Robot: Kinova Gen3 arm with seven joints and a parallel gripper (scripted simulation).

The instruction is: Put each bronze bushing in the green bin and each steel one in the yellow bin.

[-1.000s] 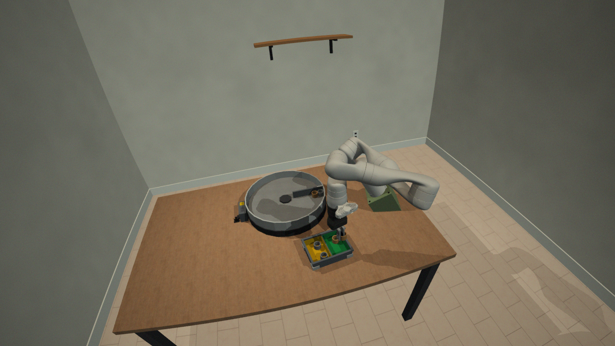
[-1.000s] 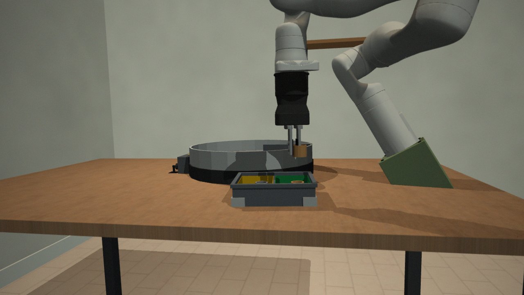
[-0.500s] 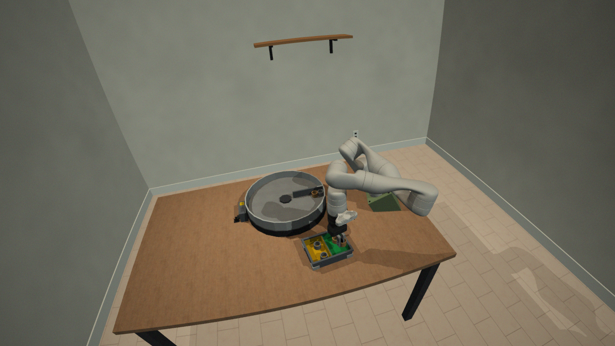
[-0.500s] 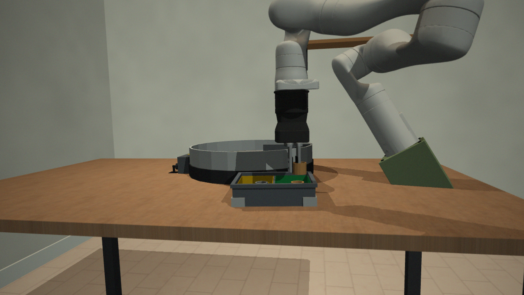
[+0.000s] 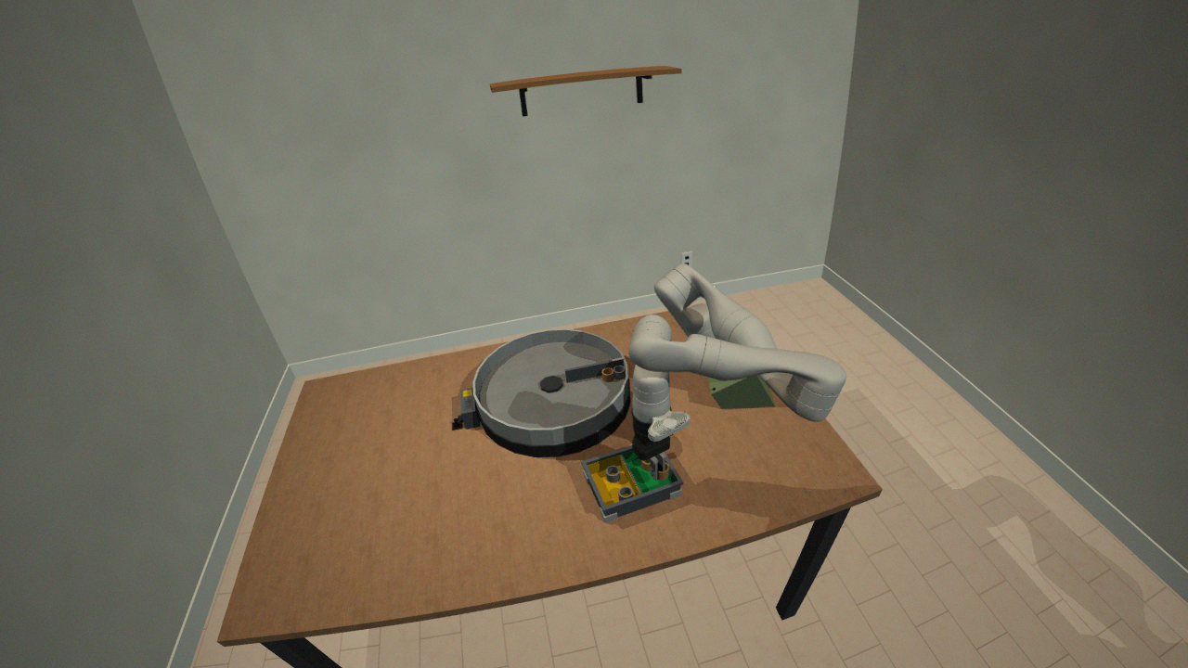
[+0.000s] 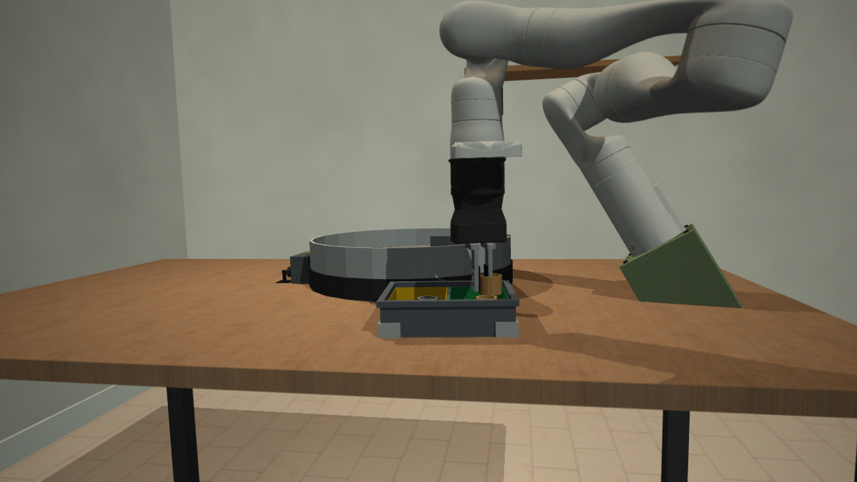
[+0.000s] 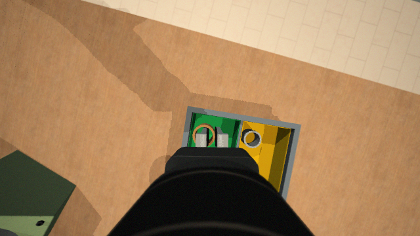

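Note:
My gripper [image 6: 483,266] [image 7: 211,133] is shut on the wall of a bronze bushing [image 6: 491,283], one finger inside the ring and one outside, as the wrist view [image 7: 212,139] shows around the bushing. It holds the bushing just above the green bin [image 6: 477,292], at about rim height. Another bronze bushing [image 6: 485,296] lies in that bin. The yellow bin [image 5: 614,483] next to it holds two steel bushings [image 5: 613,464]; one shows in the wrist view [image 7: 252,139]. The grey turntable [image 5: 548,390] carries a bronze bushing [image 5: 608,371] and a steel bushing [image 5: 619,366] by its dark bar.
The two bins share one grey tray [image 6: 447,309] just in front of the turntable's rim. The arm's green base wedge [image 6: 679,269] stands to the right on the table. A small dark box [image 5: 465,406] sits at the turntable's left side.

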